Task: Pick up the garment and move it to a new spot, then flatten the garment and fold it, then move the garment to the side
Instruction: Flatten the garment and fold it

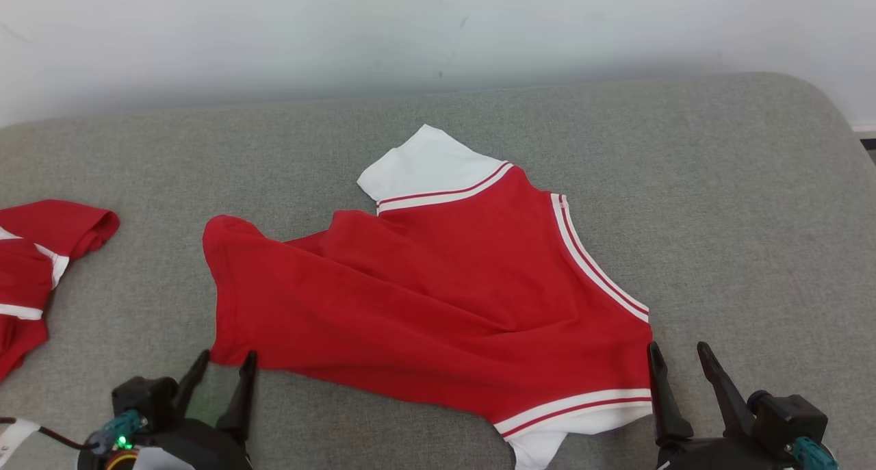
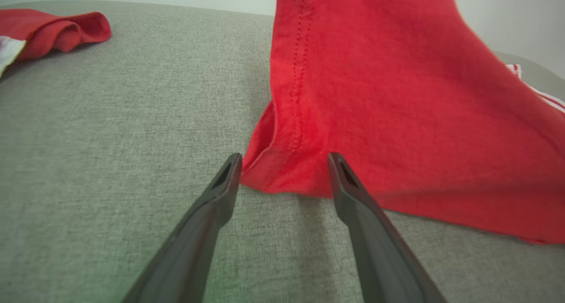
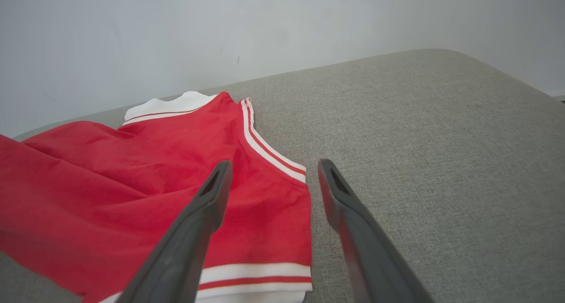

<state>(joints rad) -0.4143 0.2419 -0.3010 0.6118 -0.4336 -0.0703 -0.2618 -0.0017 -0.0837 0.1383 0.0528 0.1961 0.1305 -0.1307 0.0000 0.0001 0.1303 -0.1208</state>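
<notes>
Head view | garment (image 1: 438, 299) spans left hand (image 1: 228, 355) to right hand (image 1: 678, 348) | both wide, empty

No readable text, label, number or sign shows on the garment (image 1: 438, 285) or elsewhere.

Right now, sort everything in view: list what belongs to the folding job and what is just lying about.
Belongs to the job: red garment with white trim; left gripper, open at its near-left corner; right gripper, open at its near-right corner.

Lying about: second red garment at the left edge; grey padded surface under both.
</notes>
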